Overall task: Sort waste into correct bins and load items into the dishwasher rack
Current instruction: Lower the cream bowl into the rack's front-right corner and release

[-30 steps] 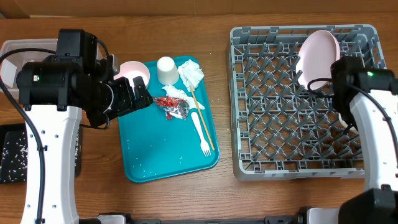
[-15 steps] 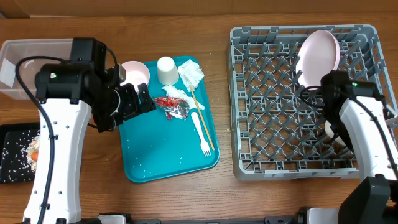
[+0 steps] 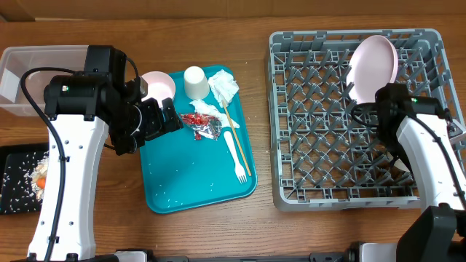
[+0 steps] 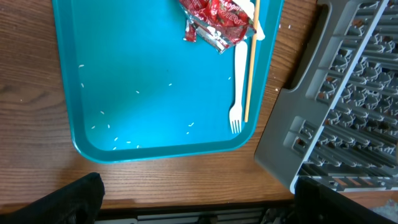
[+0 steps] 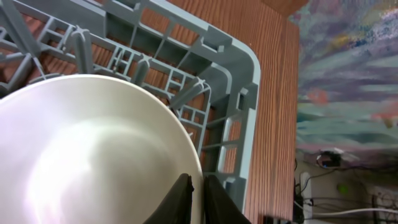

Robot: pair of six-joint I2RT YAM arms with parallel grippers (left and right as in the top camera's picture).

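My left gripper (image 3: pixel 162 116) hangs open and empty over the left part of the teal serving tray (image 3: pixel 189 182); its fingers frame the left wrist view (image 4: pixel 199 190). On the tray lie a small pink bowl (image 3: pixel 157 84), a white cup (image 3: pixel 194 81), crumpled white napkins (image 3: pixel 223 87), a red-and-silver foil wrapper (image 3: pixel 202 125) (image 4: pixel 217 18), a white plastic fork (image 3: pixel 237 156) (image 4: pixel 238 81) and wooden chopsticks (image 3: pixel 239 142). My right gripper (image 5: pixel 198 186) is shut on the rim of a white bowl (image 5: pixel 93 149), low inside the grey dishwasher rack (image 3: pixel 306 109) near its right side. A round pink plate (image 3: pixel 375 64) stands in the rack.
A clear plastic tub (image 3: pixel 29 62) stands at the far left. Below it, a flat black tray (image 3: pixel 14 185) holds rice and an orange carrot piece (image 3: pixel 41 180). Stray rice grains lie on the teal tray (image 4: pixel 124 124). The rack's corner (image 4: pixel 292 155) sits close to the tray's right edge.
My left arm has come down a little over the teal tray's left side. My right arm has moved down the rack with the bowl.
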